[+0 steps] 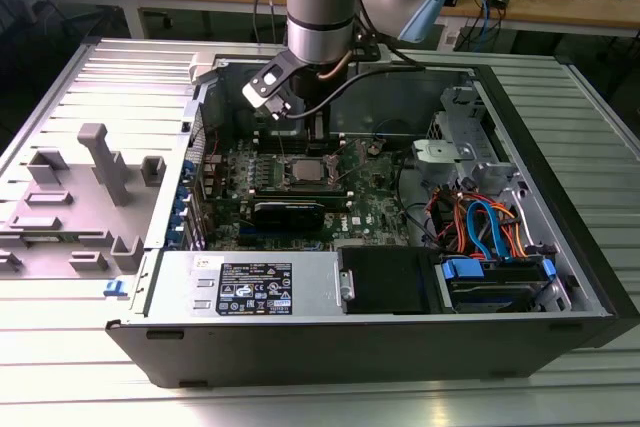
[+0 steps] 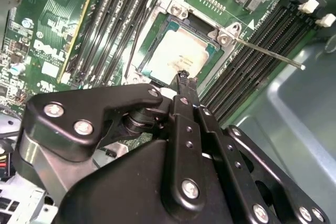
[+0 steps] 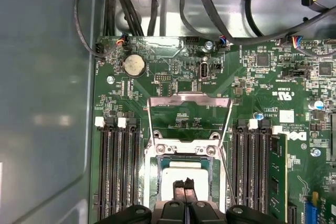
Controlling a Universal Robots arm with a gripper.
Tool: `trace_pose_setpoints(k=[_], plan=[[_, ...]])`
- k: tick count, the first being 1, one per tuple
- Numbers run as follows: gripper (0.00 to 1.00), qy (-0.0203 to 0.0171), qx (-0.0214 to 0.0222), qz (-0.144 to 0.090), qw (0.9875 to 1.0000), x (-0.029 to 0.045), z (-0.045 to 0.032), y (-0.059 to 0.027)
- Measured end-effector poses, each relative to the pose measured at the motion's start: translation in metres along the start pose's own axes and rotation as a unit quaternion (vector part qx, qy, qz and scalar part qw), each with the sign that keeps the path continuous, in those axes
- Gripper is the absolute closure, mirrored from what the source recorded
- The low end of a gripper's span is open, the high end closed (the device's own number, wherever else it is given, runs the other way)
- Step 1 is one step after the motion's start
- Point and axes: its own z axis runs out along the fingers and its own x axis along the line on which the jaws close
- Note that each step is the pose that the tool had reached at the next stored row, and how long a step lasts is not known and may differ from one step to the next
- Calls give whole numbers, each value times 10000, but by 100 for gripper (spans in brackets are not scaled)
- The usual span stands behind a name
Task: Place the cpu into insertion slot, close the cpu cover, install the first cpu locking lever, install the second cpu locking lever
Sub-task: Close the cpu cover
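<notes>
One arm is all you have here, coming down from the top centre of the exterior view into the open computer case on the slatted metal table. At the far left of that view a grey plastic fixture lies on the table. The cpu shows as a pale square near the middle of the green board, and a bundle of orange and blue cables fills the case at the right. In the first wrist view, going left to right, you see black memory slots at lower left. The cpu sits in the insertion slot at lower centre, and more memory slots are at lower right. The cpu cover is flipped open, its silver frame tilted up off the board above the slot in the picture with green board showing through its window. In both wrist views the claw has its fingers pressed together, tips right over the cpu's grey face; you cannot tell whether they touch it. In the second wrist view a thin silver lever juts free at centre right.
</notes>
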Motion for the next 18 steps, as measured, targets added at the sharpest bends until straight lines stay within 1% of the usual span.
trace_pose_setpoints(k=[2, 5, 9, 11, 14, 15, 17, 18], plan=[[89, 0, 0, 0, 10000, 2, -80, 2], [89, 0, -1, 0, 10000, 2, -80, 4], [89, 0, 1, 0, 10000, 0, -79, 61], [89, 0, 1, 0, 10000, 0, -84, 69], [89, 0, 0, 1, 10000, 2, -168, 72], [89, 0, 1, 0, 10000, 2, -180, 72], [89, 1, 0, -1, 10000, 1, -181, 80], [89, 0, 0, 0, 10000, 1, -181, 103]])
